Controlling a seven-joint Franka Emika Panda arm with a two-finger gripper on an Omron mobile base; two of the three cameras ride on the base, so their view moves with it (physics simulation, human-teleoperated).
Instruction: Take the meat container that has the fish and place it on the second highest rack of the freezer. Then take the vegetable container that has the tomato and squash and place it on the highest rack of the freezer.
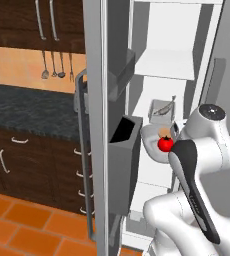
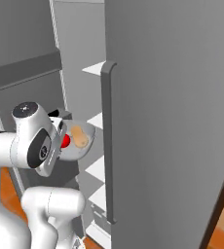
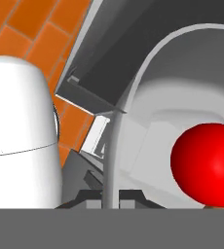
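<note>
Left base view: the freezer [image 1: 103,100] stands open at centre frame, its door edge running top to bottom with dark-grey door bins [image 1: 124,165] on it. Inside, a white shelf [image 1: 164,64] sits at upper right; below it the fish [image 1: 163,108] lies in its tray [image 1: 159,114] on a lower shelf. Just beneath, at centre right, a pale round container [image 1: 152,142] carries the tomato [image 1: 165,144] with the squash [image 1: 164,132] behind it, partly masked by the arm. Right base view: the closed grey door with its long handle [image 2: 107,146] takes the right half; the container [image 2: 77,146] appears at centre left, held level before the shelves, squash [image 2: 78,136] plainly visible, tomato [image 2: 65,141] half hidden by the wrist. Hand view: the tomato [image 3: 209,165] sits lower right inside the container's rim [image 3: 115,146]; the fingers are pressed nearly together, pinching that rim.
</note>
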